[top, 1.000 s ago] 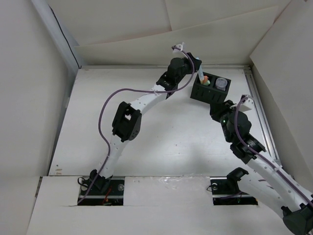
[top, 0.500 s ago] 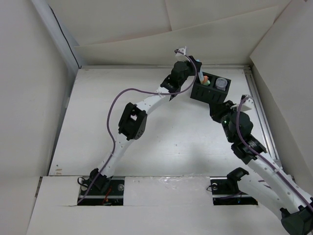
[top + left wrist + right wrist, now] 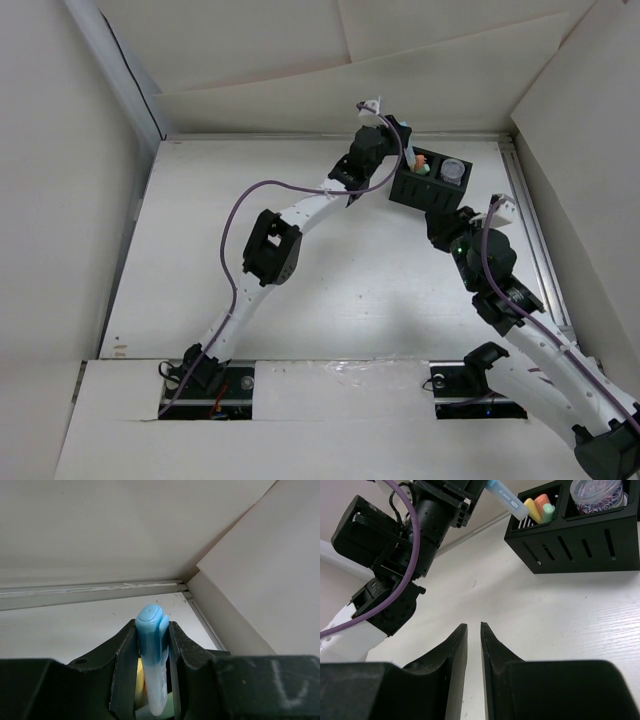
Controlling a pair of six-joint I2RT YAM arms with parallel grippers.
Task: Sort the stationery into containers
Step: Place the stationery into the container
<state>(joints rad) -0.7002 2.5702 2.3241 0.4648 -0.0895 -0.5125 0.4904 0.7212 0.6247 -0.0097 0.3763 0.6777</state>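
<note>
My left gripper (image 3: 152, 625) is shut on a light blue marker (image 3: 151, 645), cap up, at the black box's left side (image 3: 430, 190). In the right wrist view the marker's white end (image 3: 512, 509) is still above the box's left edge. That compartment holds a yellow (image 3: 533, 510), an orange (image 3: 541, 501) and a mint green marker (image 3: 548, 512). A clear round tub with purple-patterned contents (image 3: 597, 491) fills the right compartment. My right gripper (image 3: 474, 626) hovers over bare table in front of the box, with a narrow gap between its jaws and nothing in it.
The box stands at the table's far right, close to the back wall (image 3: 300, 110) and the metal rail (image 3: 530, 230) along the right edge. The left arm (image 3: 420, 525) reaches across in front of the box's left side.
The left gripper with the blue marker has come down a little at the box's left compartment. The right arm has edged slightly left.
</note>
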